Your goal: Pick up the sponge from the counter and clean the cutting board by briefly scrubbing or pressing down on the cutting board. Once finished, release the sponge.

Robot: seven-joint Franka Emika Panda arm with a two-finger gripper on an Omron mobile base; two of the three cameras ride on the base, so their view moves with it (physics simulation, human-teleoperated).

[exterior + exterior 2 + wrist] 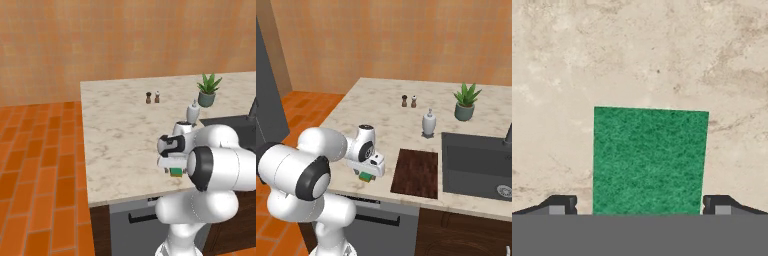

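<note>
You are at the pick-up step: the gripper hangs low over the sponge, which lies on the counter near its front edge, to the left of the cutting board as the right base view has it, and apart from it. Looking along the hand, the green top of the sponge sits between the two dark fingertips, one on each side with a thin gap to each edge, so the pincer stands wide, just wider than the sponge, and holds nothing. From the side views you can see the sponge peeking out under the hand, green over yellow, but you cannot tell how far the tips have come down beside it. The board is bare and untouched, close beside the dark sink. Your next move, as I judge it, calls for the tips to be level with the sponge's sides, then a squeeze, a lift clear of the stone, and a short carry sideways over the board before pressing down. Keep the hand square to the sponge so it doesn't twist out as the fingers close.
</note>
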